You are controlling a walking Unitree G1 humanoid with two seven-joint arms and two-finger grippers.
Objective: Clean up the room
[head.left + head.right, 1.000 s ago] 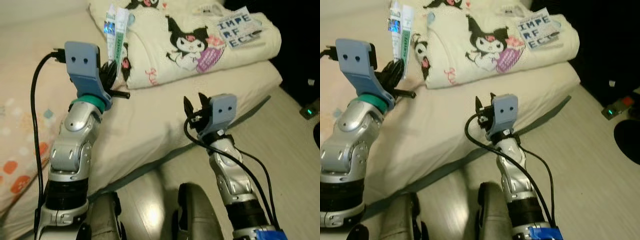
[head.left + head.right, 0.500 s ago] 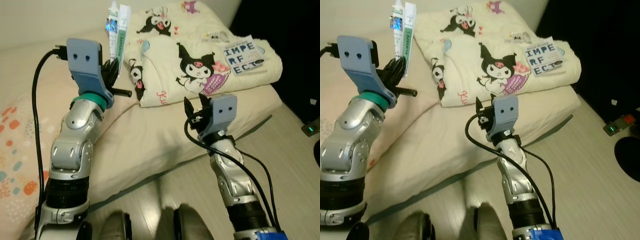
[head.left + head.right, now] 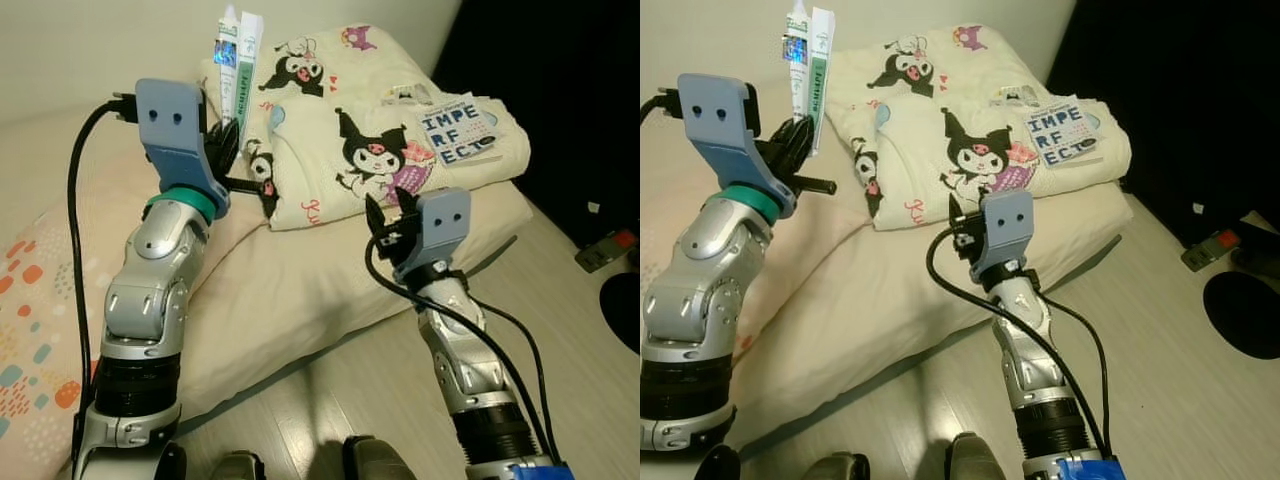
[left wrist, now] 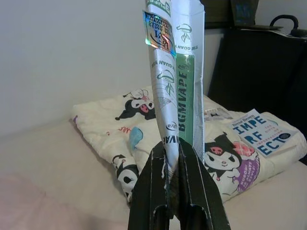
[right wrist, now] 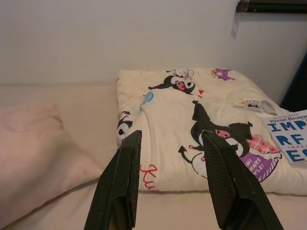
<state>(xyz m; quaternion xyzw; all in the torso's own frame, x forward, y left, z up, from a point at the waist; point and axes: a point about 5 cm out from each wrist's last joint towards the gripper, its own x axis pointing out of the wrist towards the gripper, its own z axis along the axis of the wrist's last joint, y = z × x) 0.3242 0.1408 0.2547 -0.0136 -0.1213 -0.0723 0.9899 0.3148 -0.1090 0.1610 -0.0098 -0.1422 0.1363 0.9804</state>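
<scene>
My left gripper point(image 3: 226, 140) is raised over the bed and shut on a white and green packet point(image 3: 236, 60) with a shiny sticker; the packet point(image 4: 175, 81) stands upright between the black fingers point(image 4: 151, 191). My right gripper point(image 3: 390, 215) hovers lower, near the mattress edge, open with nothing between its fingers point(image 5: 125, 177). A folded cream blanket point(image 3: 370, 130) with cartoon prints lies on the bed ahead. A book point(image 3: 455, 125) with blue letters rests on the blanket's right end.
The cream mattress point(image 3: 290, 290) sits low on a pale wood floor point(image 3: 560, 330). A patterned pillow point(image 3: 30, 330) lies at the left. A small device with a lit dot point(image 3: 603, 250) lies on the floor at the right, beside a dark area.
The camera has tilted up and shifted, so the bed and blanket sit lower in the picture and the wall shows. Both arms hold the same pose, the packet still gripped.
</scene>
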